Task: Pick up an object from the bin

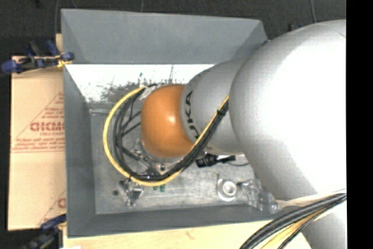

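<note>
Arm hides part of bin.

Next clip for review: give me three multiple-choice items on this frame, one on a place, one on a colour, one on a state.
1. Where in the bin does the round silvery piece lie?
A. on the floor near the wall at the view's bottom
B. in the top left corner
C. on the rim

2. The cover on the arm's wrist is:
A. blue
B. orange
C. green

3. The arm is:
A. parked beside the bin
B. reaching in over the bin's floor
C. raised out of view

Key: 1 A, the piece sits just above the bottom wall. 2 B, the rounded cover is orange. 3 B, the arm enters from the right and its wrist stands inside the walls.
</note>
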Controlling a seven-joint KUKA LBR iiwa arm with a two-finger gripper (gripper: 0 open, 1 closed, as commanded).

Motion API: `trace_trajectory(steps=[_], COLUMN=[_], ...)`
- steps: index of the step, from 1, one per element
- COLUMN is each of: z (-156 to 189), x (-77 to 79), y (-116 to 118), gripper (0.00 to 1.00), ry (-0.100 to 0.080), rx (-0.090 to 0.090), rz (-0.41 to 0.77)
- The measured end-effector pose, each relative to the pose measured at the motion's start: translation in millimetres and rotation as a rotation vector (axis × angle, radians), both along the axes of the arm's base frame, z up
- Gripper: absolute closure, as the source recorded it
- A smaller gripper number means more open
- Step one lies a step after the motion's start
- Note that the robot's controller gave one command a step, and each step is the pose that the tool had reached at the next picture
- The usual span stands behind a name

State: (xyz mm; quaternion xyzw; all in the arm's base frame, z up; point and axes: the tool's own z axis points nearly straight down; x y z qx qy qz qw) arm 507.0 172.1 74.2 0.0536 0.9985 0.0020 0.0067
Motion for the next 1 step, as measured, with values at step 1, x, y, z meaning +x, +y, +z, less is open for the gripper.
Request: trace_trajectory(steps=[1], z=[2.0], x=[2.5], y=[0.8], gripper=[1.00], ry=[-0.009], rx=[0.005], rz=[-0.004])
